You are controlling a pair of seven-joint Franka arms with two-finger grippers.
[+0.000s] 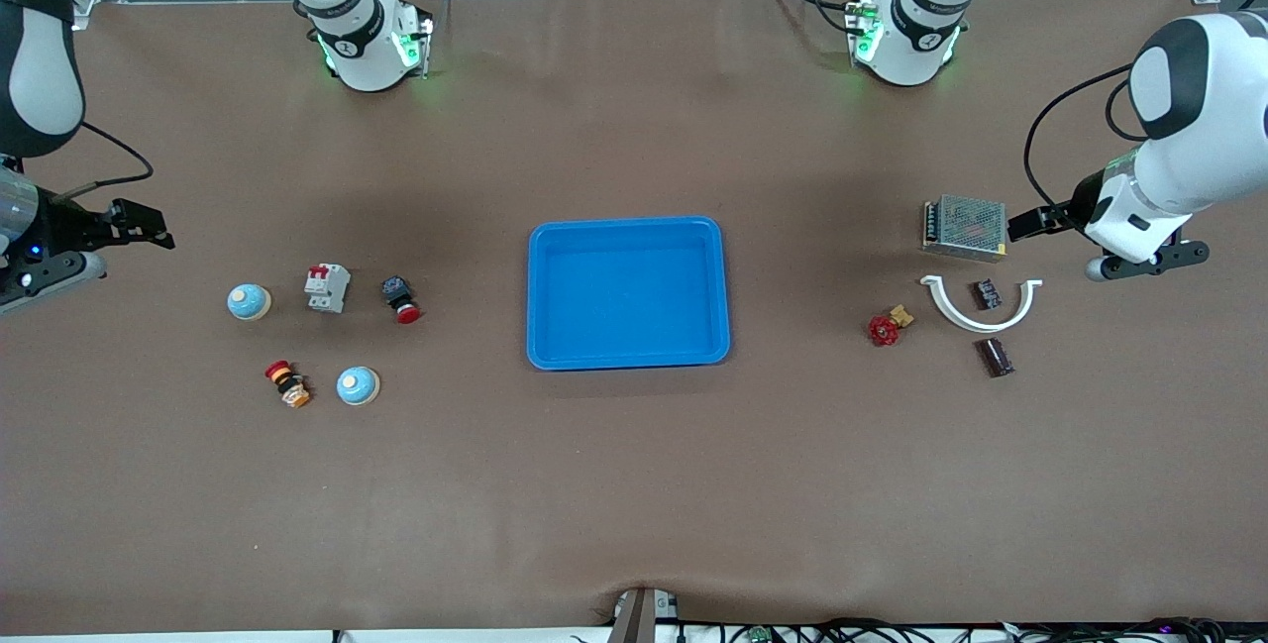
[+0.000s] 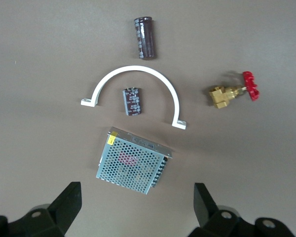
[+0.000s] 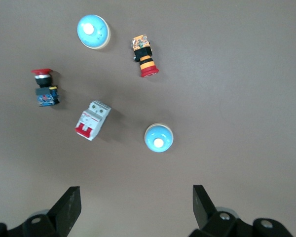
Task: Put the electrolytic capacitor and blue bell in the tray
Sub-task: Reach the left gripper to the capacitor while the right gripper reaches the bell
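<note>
- Front view: blue tray sits mid-tabletop, nothing in it. Two blue bells lie toward the right arm's end; two capacitors toward the left arm's end.
- Left wrist view: left gripper hovers over the mesh-cased power supply, jaws wide, holding nothing.
- Right wrist view: right gripper hovers above a bell, jaws wide, holding nothing.

Right arm: cut off at the front view's 9 o'clock edge. Left arm: cropped at 3 o'clock. Both wrist views: finger bases run off at 6 o'clock. Capacitor markings: too small to read.
</note>
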